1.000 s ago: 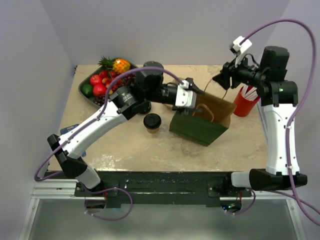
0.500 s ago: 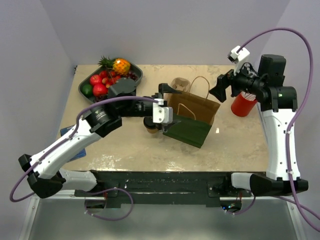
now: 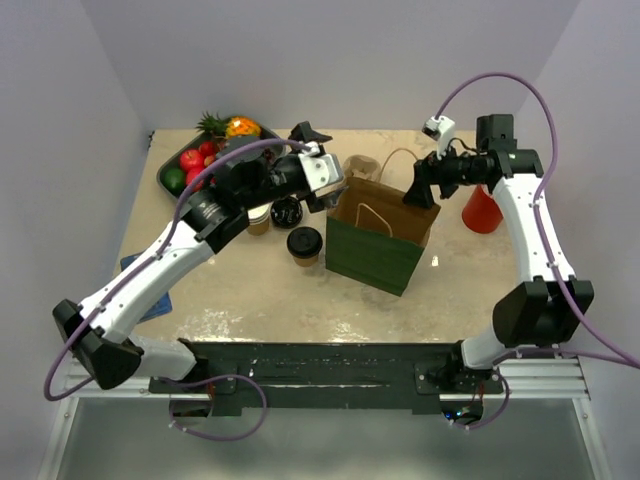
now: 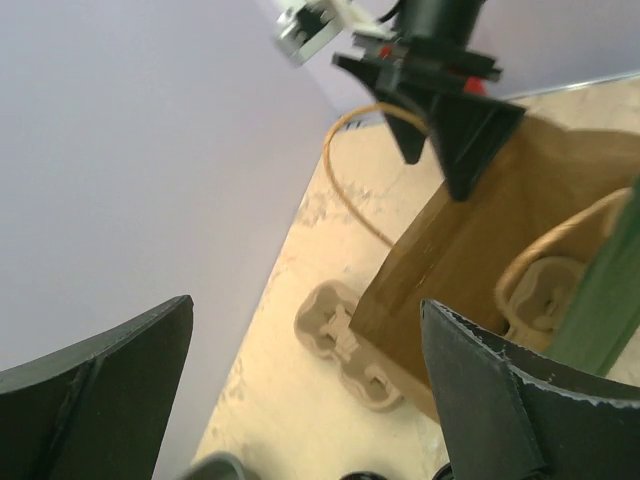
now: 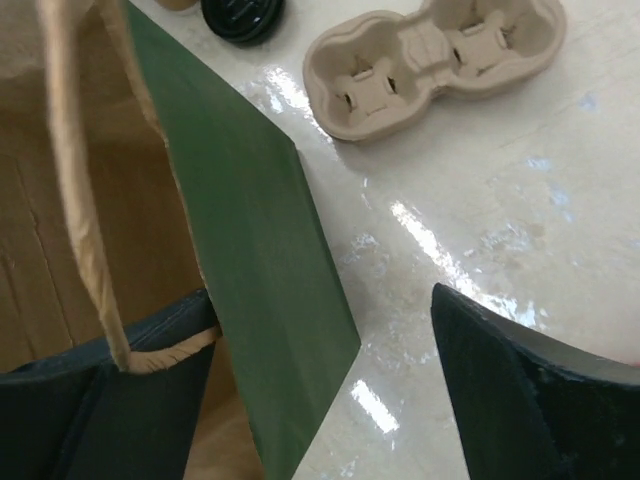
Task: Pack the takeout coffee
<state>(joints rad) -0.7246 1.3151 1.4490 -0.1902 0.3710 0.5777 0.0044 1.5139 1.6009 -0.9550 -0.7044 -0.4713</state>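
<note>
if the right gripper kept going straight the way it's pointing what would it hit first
Most likely the green wall of the paper bag: its edge runs between the fingers of the open right gripper, one seemingly inside the bag, one outside. Depth is hard to judge.

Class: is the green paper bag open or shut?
Open: the bag stands with its mouth spread, and its brown inside and handles show from above.

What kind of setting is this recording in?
Probably a lab bench staged as a café takeout counter: a paper bag, a lidded coffee cup and a pulp cup carrier on a table boxed in by plain walls.
</note>
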